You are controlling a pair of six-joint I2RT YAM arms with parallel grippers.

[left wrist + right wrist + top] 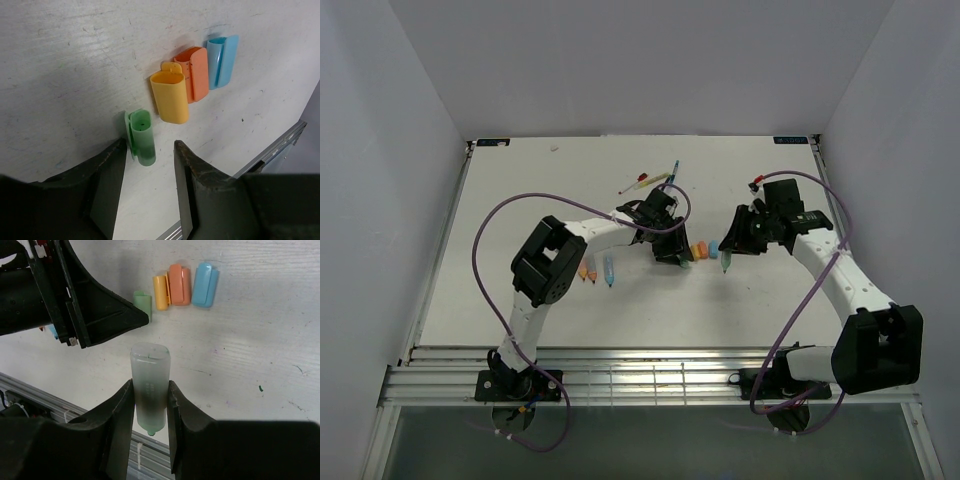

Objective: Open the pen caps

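Observation:
A pale green pen cap lies free on the table just past the tips of my left gripper, which is open, with the cap close to its left finger. Beyond it lie a yellow cap, an orange cap and a blue cap, side by side. My right gripper is shut on a translucent pale green pen barrel, uncapped, its nib pointing back toward the wrist. From above, both grippers hang close together over the row of caps.
Three uncapped pens, two orange and one blue, lie left of the left gripper. Thin stick pens lie toward the back of the white table. A slatted metal edge runs along the near side.

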